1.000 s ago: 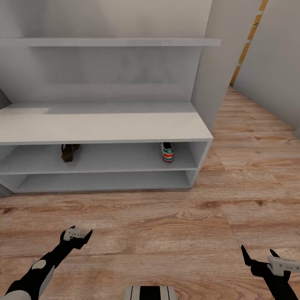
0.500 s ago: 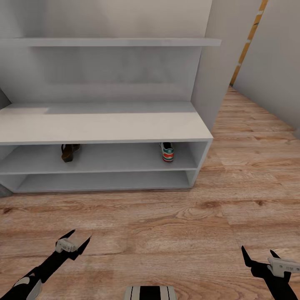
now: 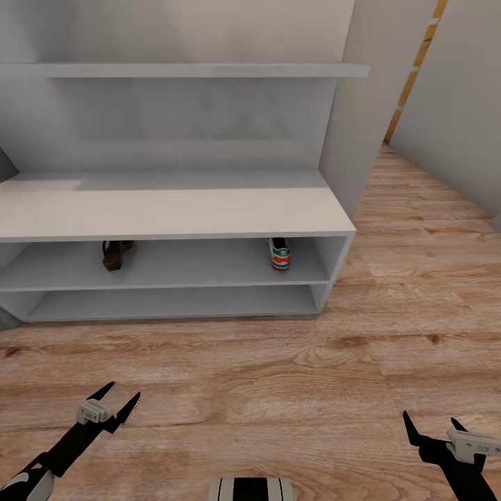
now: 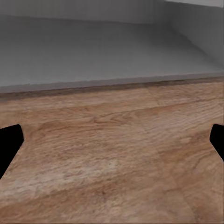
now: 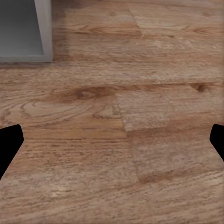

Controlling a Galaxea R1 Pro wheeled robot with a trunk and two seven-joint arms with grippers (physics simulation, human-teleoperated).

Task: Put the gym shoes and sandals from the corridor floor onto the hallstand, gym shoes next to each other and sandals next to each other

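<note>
On the rack's (image 3: pixel 174 212) upper shelf, one sandal (image 3: pixel 116 254) lies toward the left end, one gym shoe (image 3: pixel 280 253) near the right end; both claws, left (image 3: pixel 111 406) and right (image 3: pixel 435 429), hang spread and empty over the floor (image 3: pixel 278 376).

The left end effector (image 3: pixel 118 401) is at the lower left of the head view, its two dark fingers spread apart and holding nothing. Its arm (image 3: pixel 59 449) is black and white. The right end effector (image 3: pixel 433 423) is at the lower right, fingers also spread and empty, both pointing forward.
</note>
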